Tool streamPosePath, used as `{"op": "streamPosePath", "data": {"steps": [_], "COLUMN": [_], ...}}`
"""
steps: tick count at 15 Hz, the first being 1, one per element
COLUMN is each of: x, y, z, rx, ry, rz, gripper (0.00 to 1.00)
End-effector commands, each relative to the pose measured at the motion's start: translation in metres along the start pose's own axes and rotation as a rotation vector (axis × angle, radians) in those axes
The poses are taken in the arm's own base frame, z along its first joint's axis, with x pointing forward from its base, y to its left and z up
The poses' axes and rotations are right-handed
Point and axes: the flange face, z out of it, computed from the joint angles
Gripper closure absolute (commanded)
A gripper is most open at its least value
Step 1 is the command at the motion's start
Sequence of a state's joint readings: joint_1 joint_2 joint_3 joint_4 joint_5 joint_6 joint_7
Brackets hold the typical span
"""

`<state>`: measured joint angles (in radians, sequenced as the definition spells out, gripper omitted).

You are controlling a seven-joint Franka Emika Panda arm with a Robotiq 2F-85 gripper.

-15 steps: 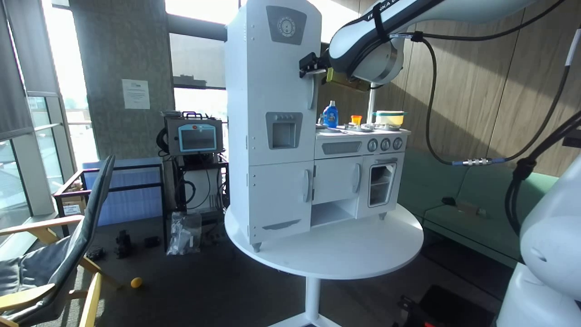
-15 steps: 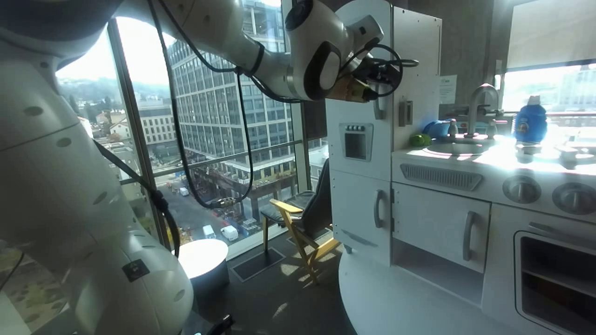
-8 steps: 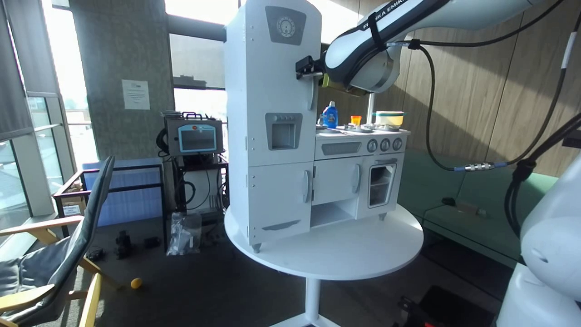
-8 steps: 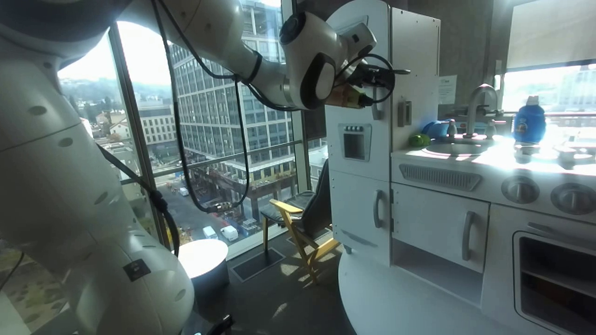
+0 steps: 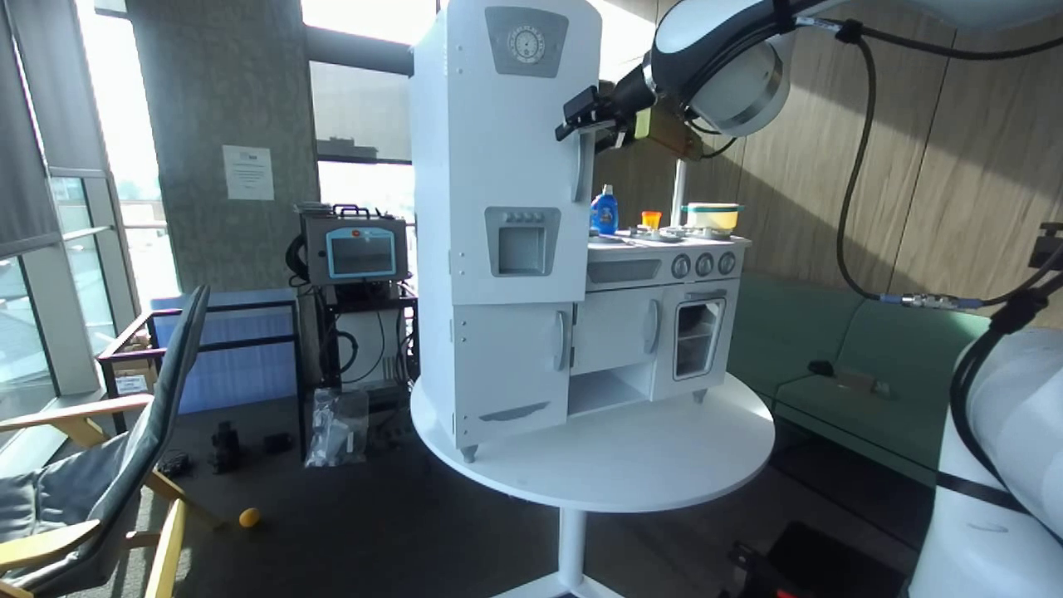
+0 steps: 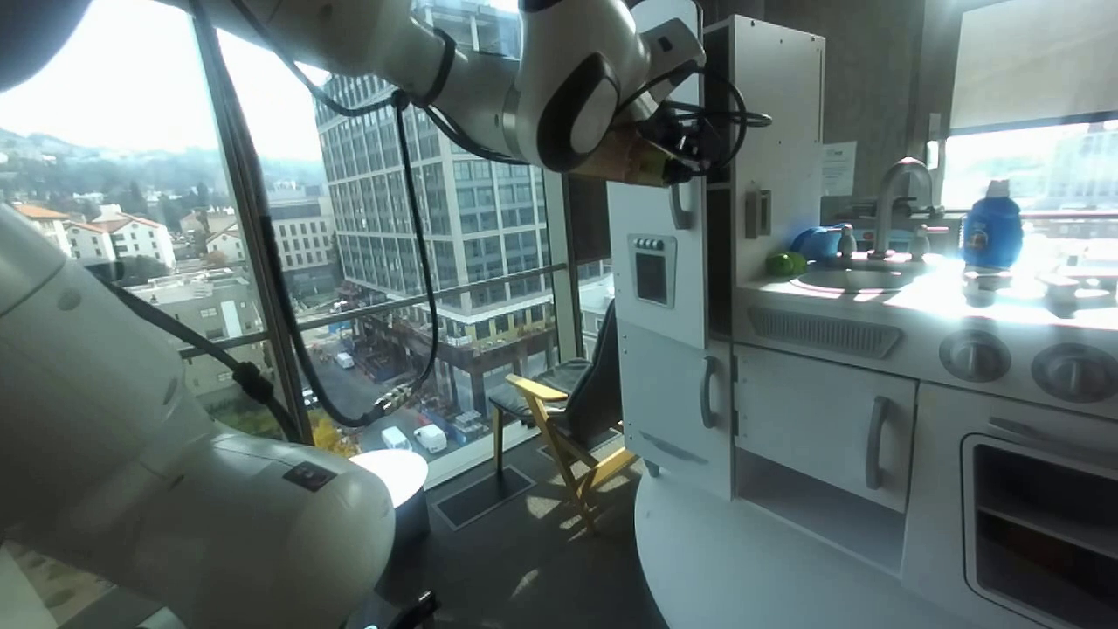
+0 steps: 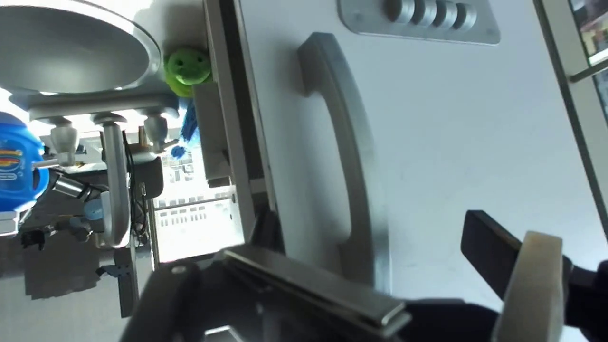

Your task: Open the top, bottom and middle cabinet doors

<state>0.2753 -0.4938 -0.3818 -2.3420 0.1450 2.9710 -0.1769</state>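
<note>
The tall, flat white top cabinet door [image 5: 508,149] with a grey square dispenser panel [image 5: 521,249] stood ajar on the left in an exterior view. Below it, we saw the shorter, plain white bottom cabinet door [image 5: 511,361] closed above the round white desk [image 5: 548,469]. At the top door's right edge, near its curved grey handle [image 5: 579,173], we saw the black end effector [image 5: 585,129], its jaws spread wide. Further right, the small, squarish white middle cabinet door [image 5: 613,330] was closed.
</note>
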Motion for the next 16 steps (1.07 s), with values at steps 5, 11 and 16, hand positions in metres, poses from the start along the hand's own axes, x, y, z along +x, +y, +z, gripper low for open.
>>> {"op": "streamPosePath", "data": {"steps": [5, 11, 16], "x": [-0.016, -0.045, -0.049], "y": [-0.017, -0.064, -0.094], "z": [-0.022, -0.022, -0.033], "rx": [0.21, 0.263, 0.397], "ry": [-0.298, -0.552, -0.578], "rz": [-0.066, -0.239, -0.437], "gripper": [0.0, 0.0, 0.0]}}
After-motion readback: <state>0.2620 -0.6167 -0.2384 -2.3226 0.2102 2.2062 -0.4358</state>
